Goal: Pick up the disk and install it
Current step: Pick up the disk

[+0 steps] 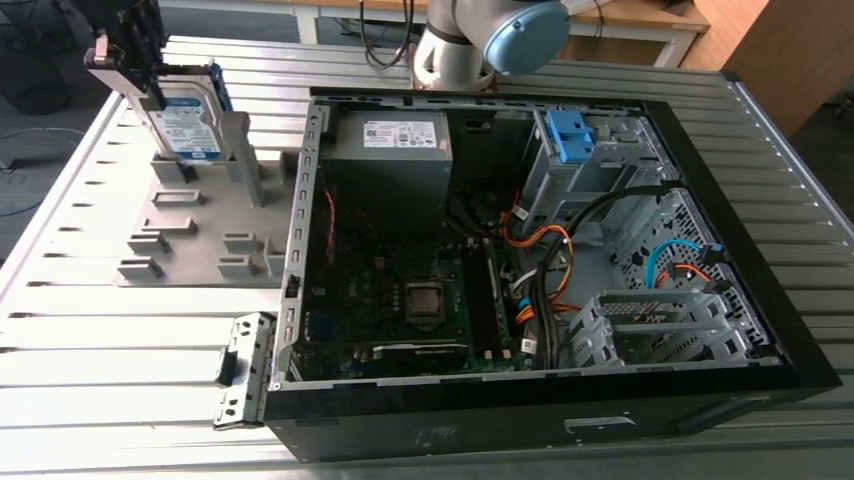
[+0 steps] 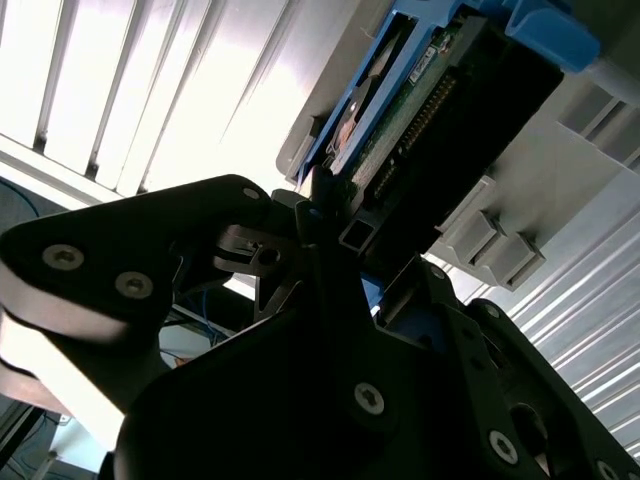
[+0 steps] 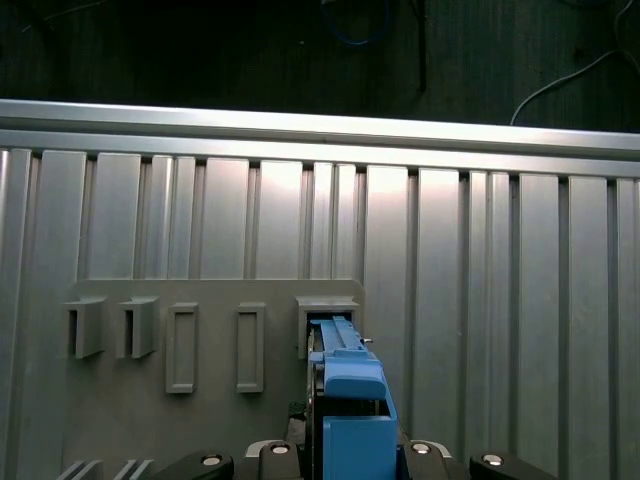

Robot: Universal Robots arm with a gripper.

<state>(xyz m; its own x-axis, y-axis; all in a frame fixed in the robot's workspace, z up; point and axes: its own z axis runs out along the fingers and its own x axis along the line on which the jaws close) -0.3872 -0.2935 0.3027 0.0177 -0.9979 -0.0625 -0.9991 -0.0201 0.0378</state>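
At exterior view's left, pincer (image 1: 147, 92) pinches upright disk (image 1: 188, 120); its conn. pins (image 2: 415, 125) in second wrist view.

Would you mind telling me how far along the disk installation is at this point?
Done: the approach. The end effector is at the disk, which stands upright at the grey stand. In hand: the grasp, with the end effector closed on the disk's upper end; I cannot tell whether it is lifted clear of the stand. Left: the install, since the disk is not yet in the open case.
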